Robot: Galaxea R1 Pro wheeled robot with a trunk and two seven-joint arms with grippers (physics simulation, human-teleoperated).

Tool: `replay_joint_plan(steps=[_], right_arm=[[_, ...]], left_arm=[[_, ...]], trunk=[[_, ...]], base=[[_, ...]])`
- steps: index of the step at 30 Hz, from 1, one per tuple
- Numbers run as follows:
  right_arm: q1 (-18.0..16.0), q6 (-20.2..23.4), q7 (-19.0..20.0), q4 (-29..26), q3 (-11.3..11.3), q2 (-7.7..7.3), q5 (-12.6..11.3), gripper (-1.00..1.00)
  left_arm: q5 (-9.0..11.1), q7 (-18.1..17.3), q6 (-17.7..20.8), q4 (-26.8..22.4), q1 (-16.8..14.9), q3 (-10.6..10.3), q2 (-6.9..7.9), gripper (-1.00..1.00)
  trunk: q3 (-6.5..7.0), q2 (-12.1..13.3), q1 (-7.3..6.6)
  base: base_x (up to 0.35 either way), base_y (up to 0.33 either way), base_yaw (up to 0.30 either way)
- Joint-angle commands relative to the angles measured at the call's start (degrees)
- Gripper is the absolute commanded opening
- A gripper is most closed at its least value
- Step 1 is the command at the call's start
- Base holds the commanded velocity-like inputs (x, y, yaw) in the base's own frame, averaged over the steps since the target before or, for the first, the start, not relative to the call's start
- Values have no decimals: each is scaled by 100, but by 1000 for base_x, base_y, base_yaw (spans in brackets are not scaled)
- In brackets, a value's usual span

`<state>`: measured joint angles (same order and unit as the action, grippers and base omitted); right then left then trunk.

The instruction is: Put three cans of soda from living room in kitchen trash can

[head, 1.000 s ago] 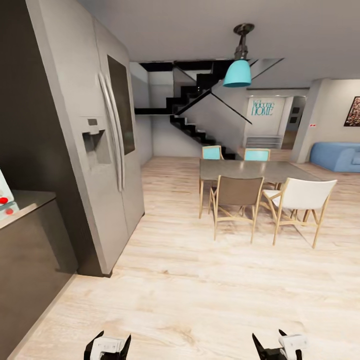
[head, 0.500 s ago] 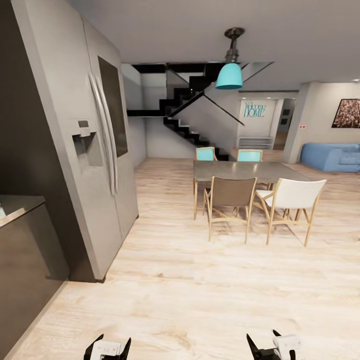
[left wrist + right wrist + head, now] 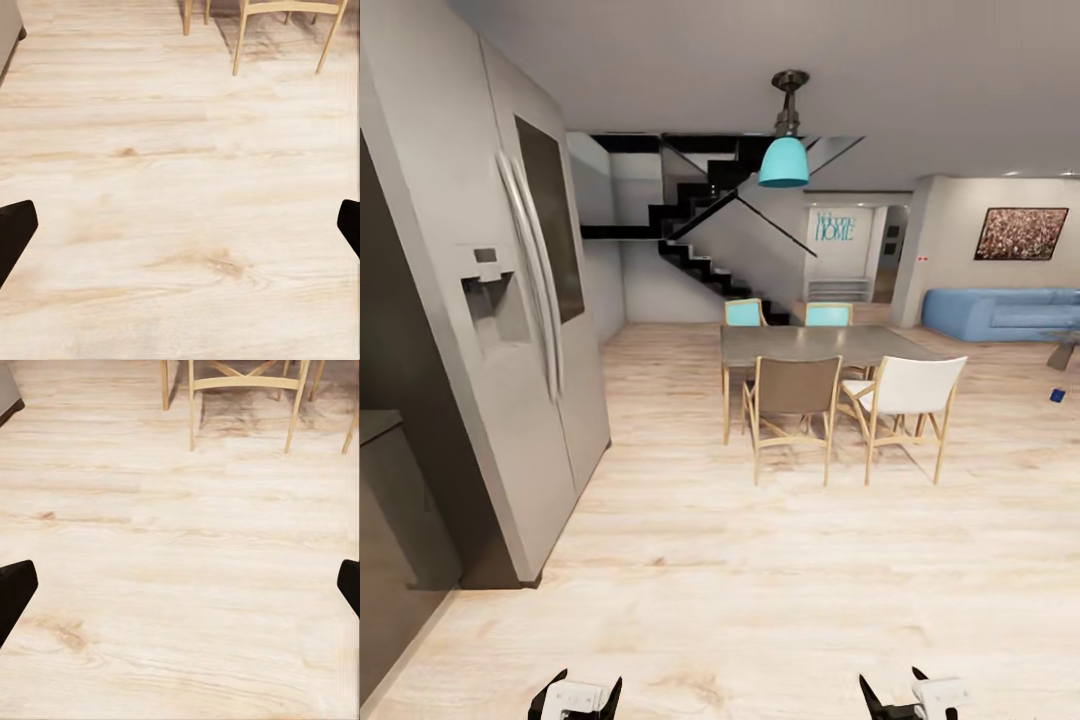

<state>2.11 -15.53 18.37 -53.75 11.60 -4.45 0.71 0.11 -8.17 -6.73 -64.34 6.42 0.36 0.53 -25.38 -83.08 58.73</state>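
I am on the wooden floor [image 3: 760,580] between the kitchen and the living room. A small dark blue thing [image 3: 1057,396], possibly the blue soda can, lies on the floor far right, near the glass coffee table [image 3: 1065,347]. The two orange cans and the trash can are out of view. Low in the head view, my left gripper [image 3: 588,682] and right gripper [image 3: 890,682] both stand open. The wrist views show each one, left gripper [image 3: 180,229] and right gripper [image 3: 180,585], open over bare floorboards, with nothing between the dark fingertips [image 3: 15,234].
The tall steel fridge [image 3: 510,330] and a dark counter [image 3: 390,540] stand at the left. Ahead is a dining table [image 3: 810,345] with several chairs, one of them white [image 3: 905,400]. The blue sofa [image 3: 1000,313] lies at the far right, the black stairs [image 3: 700,250] behind.
The whole head view has swung to the right: fridge and counter slid toward the left edge, while the sofa and wall picture came further in. The grippers kept their place and stayed open.
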Motion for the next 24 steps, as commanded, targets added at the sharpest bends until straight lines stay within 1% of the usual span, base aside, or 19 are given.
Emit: replay_joint_plan(steps=[1, 7, 13, 18, 24], right_arm=[[0, -5, 0, 1, 2, -1, 0, 100], [0, -21, 0, 4, 7, -3, 0, 100], [0, -29, 0, -1, -18, 31, -2, 100], [0, -10, -3, 0, -33, 48, -8, 100], [-17, 24, -4, 3, -6, 33, -15, 100]], left_arm=[[0, 0, 1, 0, 0, 0, 0, 100], [-2, -10, -2, 0, 0, -1, 0, 100], [-1, -19, -26, -1, 0, -1, 0, 100], [4, -18, -29, -6, 0, -1, 0, 100], [6, -18, -33, -8, 0, -1, 0, 100]], trunk=[[7, 0, 0], [48, 0, 0], [86, 0, 0], [98, 0, 0], [72, 0, 0]], base=[[143, 93, -195], [195, 112, -195], [234, 18, -188], [214, 3, -84], [180, 1, -45]])
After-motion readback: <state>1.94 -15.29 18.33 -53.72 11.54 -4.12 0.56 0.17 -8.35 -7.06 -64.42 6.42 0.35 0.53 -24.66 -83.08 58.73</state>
